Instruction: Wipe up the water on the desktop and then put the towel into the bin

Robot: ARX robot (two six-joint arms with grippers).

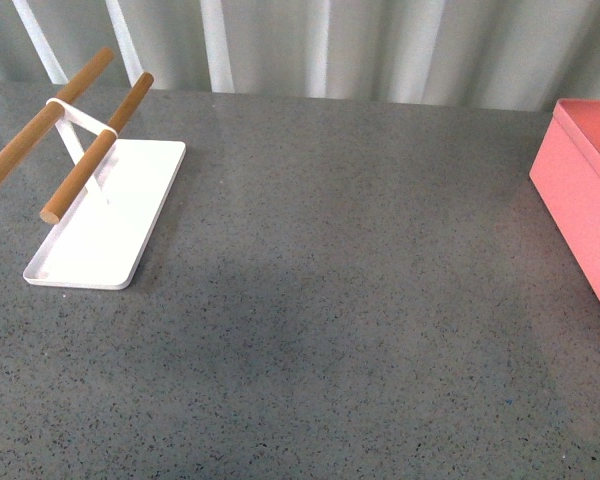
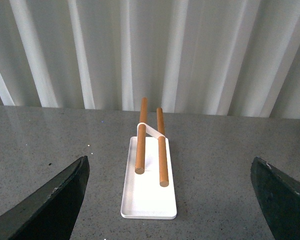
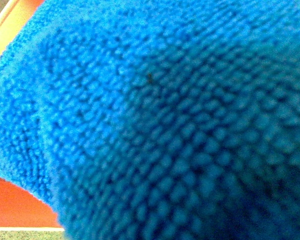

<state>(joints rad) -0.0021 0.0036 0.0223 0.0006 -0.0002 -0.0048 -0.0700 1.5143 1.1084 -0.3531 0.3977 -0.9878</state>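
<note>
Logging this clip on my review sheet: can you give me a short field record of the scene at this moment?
desktop: dark grey, speckled; no clear puddle in front view
towel: bright blue microfibre, fills right wrist view; absent from front view
bin: salmon-pink box at desktop's right edge; contents hidden
tray: flat, white, far left, carrying two wooden bars on a white stand
left gripper: open, empty, facing the tray
right gripper: not in view
</note>
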